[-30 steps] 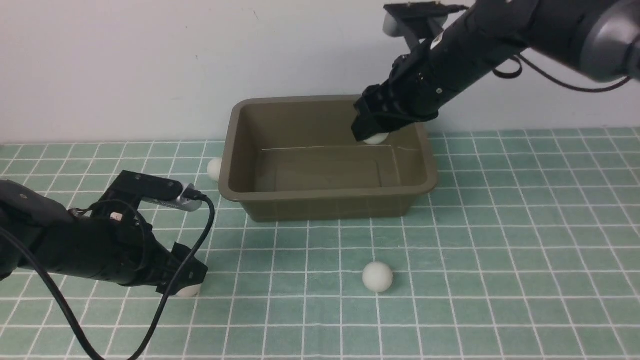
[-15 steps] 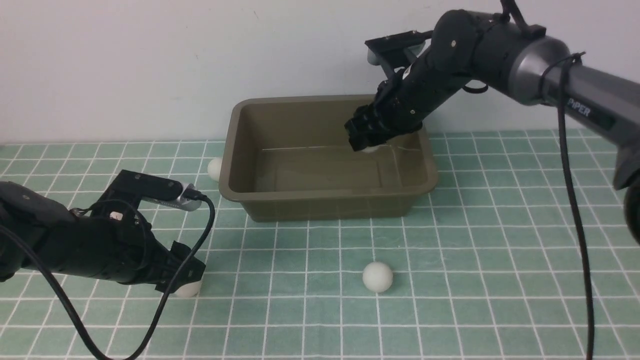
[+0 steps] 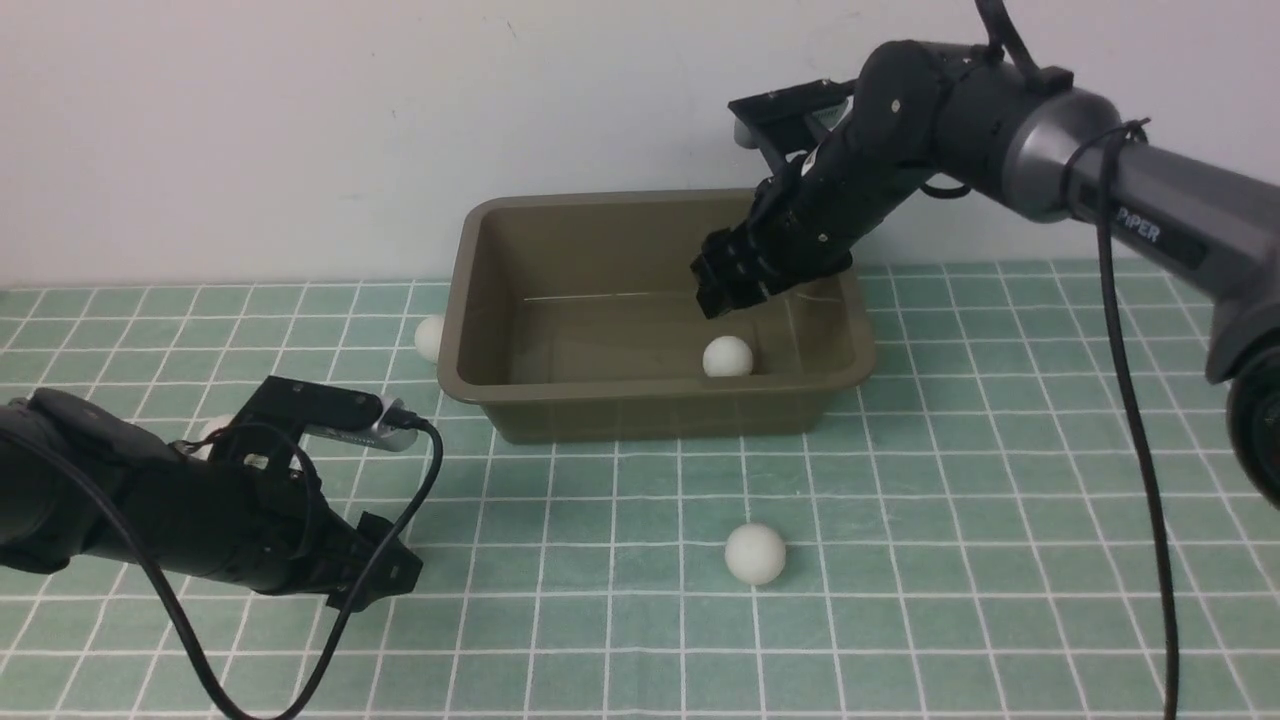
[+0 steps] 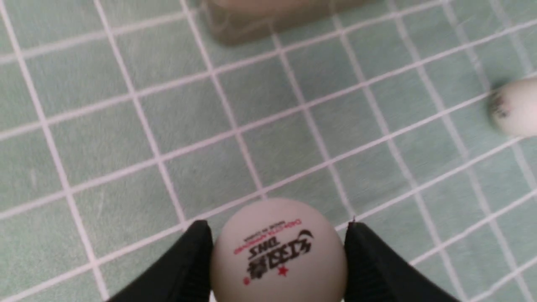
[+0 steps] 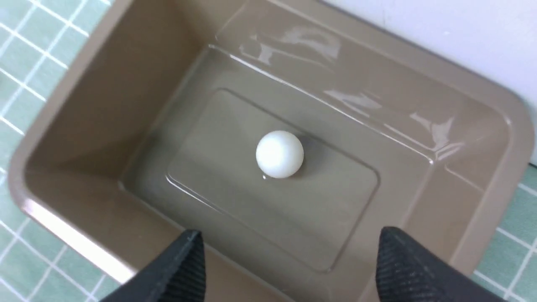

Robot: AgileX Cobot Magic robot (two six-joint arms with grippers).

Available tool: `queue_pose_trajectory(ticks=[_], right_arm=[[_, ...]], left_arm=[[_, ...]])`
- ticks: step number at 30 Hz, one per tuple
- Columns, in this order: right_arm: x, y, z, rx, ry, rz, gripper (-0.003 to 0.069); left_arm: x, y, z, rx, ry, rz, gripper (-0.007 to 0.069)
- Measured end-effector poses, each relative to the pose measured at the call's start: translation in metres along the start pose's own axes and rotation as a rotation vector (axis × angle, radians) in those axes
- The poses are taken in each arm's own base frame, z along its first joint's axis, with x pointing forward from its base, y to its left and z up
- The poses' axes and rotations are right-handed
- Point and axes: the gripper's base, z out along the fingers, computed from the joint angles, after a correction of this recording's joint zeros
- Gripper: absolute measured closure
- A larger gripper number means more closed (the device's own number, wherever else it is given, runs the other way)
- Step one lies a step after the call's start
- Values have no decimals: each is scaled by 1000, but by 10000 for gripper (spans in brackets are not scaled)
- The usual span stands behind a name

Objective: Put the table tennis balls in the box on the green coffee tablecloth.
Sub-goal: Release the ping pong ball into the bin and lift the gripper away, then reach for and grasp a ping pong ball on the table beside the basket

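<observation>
The olive-brown box (image 3: 470, 300) stands at the back middle of the green coffee tablecloth (image 3: 1000, 480). One white table tennis ball (image 3: 727, 357) lies on its floor near the middle, also seen in the right wrist view (image 5: 280, 154). My right gripper (image 3: 722, 290) hangs open over the box's right half, nothing between its fingers (image 5: 184, 260). My left gripper (image 4: 277, 224) sits low at the front left, both fingers pressed against a logo-printed ball (image 4: 279, 251). Loose balls lie in front of the box (image 3: 755, 553), beside its left wall (image 3: 428, 338) and behind my left arm (image 3: 213, 432).
A white wall runs close behind the box. The left arm's black cable (image 3: 420, 470) loops over the cloth at the front left. The box's near corner (image 4: 260, 21) and a loose ball (image 4: 514, 108) show ahead of the left gripper.
The right gripper opened and its ball dropped to the box floor, near the middle. The left gripper's fingers closed in on the ball at the front left.
</observation>
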Motion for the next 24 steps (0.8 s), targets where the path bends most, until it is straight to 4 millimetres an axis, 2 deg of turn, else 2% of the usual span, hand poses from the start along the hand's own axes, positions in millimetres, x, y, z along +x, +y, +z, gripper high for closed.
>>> queue_pose_trajectory(ticks=[2, 5, 7, 10, 17, 22, 24], right_arm=[[2, 2, -8, 2, 0, 14, 167], [10, 4, -18, 0, 25, 27, 167], [21, 7, -27, -2, 53, 29, 167], [31, 10, -34, -5, 82, 18, 167], [61, 16, -51, -14, 150, 8, 179], [91, 21, -57, -34, 221, 11, 203], [107, 23, -53, -53, 269, 20, 211]], left_arm=[[-9, -10, -19, 20, -54, 12, 272], [-32, -21, -34, 45, -122, 51, 272], [-48, -26, -36, 45, -156, 90, 272], [-61, -31, -32, 44, -173, 128, 272], [-102, -34, 5, 25, -191, 147, 272], [-123, -22, 40, 24, -174, 118, 272], [-129, -16, 54, 24, -164, 119, 272]])
